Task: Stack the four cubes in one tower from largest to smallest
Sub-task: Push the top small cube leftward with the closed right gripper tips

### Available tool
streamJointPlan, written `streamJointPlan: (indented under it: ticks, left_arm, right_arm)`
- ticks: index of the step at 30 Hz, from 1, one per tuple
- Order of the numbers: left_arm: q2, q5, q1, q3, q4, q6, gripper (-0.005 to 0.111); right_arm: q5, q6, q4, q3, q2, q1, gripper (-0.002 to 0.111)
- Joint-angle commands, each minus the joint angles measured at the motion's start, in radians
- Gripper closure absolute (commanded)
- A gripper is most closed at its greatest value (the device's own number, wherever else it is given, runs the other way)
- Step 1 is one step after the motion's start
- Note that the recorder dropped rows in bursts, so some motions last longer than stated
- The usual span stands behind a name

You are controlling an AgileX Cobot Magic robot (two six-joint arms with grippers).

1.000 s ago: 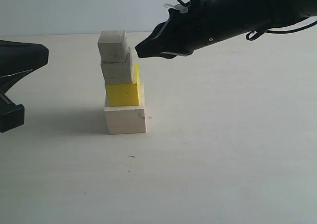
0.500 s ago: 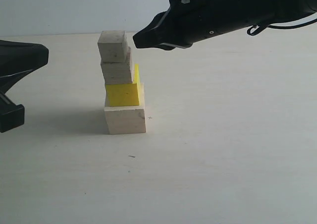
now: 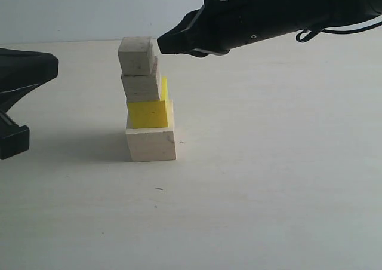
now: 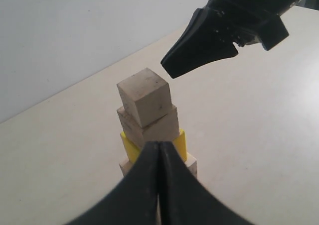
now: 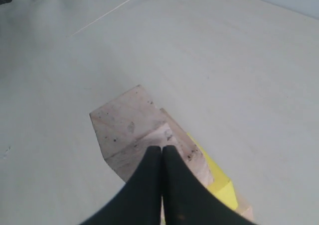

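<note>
The four cubes stand as one tower on the table. The large pale cube [image 3: 151,143] is at the bottom, then the yellow cube [image 3: 148,113], the medium wooden cube [image 3: 141,86] and the small wooden cube [image 3: 135,55] on top. My right gripper [image 3: 160,45] hovers shut just right of the small cube, level with its top and apart from it; its wrist view looks down on the small cube [image 5: 127,126]. My left gripper [image 4: 159,144] is shut and empty, off to the left of the tower [image 4: 147,105].
The left arm's black body [image 3: 18,91] sits at the left edge of the exterior view. The right arm [image 3: 286,13] stretches in from the upper right above the table. A pale table [image 3: 268,180] spreads around the tower.
The right gripper has risen and moved slightly left, from beside the small cube's lower part to level with the small cube's top. The tower and left arm have not moved.
</note>
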Motion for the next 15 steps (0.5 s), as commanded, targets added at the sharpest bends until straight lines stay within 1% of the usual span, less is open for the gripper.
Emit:
streamJointPlan:
  ticks: [1,15]
  left_arm:
    - [0.003,-0.012,-0.005,0.001,0.001,-0.011,0.107]
    - [0.003,-0.014,-0.005,0.001,0.003,-0.011,0.107]
  right_arm:
    - [0.012,-0.029,0.037,-0.001,-0.004,0.001,0.108]
    - [0.018,-0.030,0.041,-0.001,-0.004,0.001,0.108]
